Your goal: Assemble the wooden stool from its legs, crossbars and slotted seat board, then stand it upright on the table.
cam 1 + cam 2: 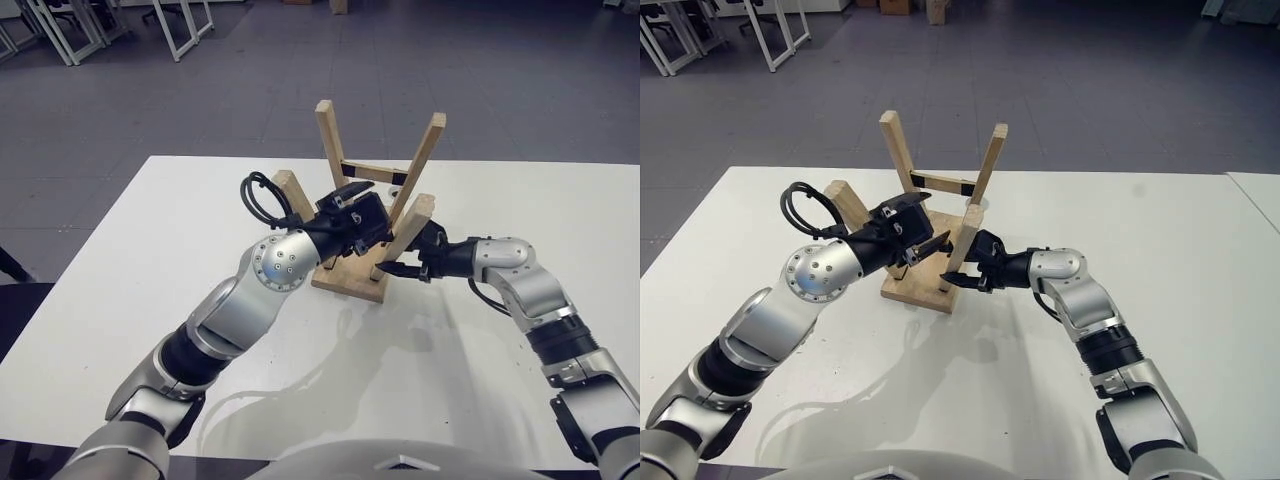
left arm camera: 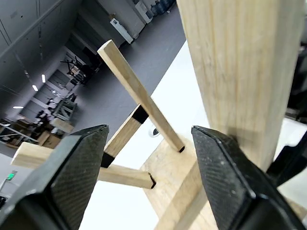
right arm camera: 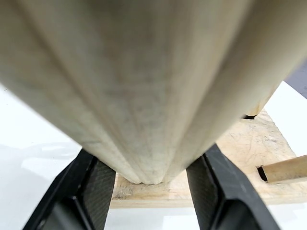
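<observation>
Bright, even overhead lighting: ceiling light strips [image 2: 34, 87] show in the left wrist view. The glossy white bench [image 1: 120, 260] bears soft, diffuse shadows and a mild sheen. Head views are sharp throughout. Right wrist view — the very close pale wooden stool leg [image 3: 144, 86] is out of focus, and the bench behind it is washed out.

- Seat board [image 1: 350, 280] lies on the table [image 1: 150, 250].
- Crossbar [image 1: 372, 173] joins the far legs [image 1: 328, 135].
- Right gripper [image 3: 151, 184] clasps the near right leg [image 1: 410, 225]; left gripper [image 2: 149, 143] sits just left of it.
</observation>
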Robot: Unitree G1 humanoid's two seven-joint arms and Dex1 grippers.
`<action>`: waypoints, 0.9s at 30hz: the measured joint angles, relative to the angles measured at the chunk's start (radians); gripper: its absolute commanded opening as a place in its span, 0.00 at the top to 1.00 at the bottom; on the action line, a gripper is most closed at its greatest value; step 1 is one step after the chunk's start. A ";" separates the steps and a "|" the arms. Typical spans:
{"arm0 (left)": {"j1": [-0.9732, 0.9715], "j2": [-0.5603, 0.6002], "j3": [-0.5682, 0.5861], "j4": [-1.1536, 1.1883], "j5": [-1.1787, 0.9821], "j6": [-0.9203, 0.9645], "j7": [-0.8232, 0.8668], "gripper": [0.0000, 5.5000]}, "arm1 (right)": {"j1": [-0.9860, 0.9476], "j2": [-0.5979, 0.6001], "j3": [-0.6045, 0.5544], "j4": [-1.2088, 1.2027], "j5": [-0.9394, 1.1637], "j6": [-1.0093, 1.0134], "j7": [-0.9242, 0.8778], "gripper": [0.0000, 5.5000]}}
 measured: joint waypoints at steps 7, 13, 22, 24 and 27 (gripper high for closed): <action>0.018 -0.051 -0.010 0.060 0.061 -0.004 0.019 0.42 | 0.073 0.018 -0.061 0.019 0.022 -0.077 -0.010 0.63; 0.083 -0.112 0.101 0.082 0.067 -0.224 0.093 0.42 | 0.063 0.000 -0.058 -0.038 0.011 0.008 -0.023 0.63; -0.037 0.041 0.755 0.147 0.122 -0.435 0.268 0.42 | 0.041 -0.015 -0.044 -0.066 0.004 0.062 -0.025 0.63; 0.132 0.049 0.772 0.331 0.123 -0.452 0.251 0.42 | 0.034 -0.021 -0.044 -0.070 0.005 0.070 -0.018 0.63; 0.210 0.015 0.654 0.488 0.130 -0.521 0.203 0.42 | 0.029 -0.024 -0.044 -0.067 0.004 0.074 -0.013 0.63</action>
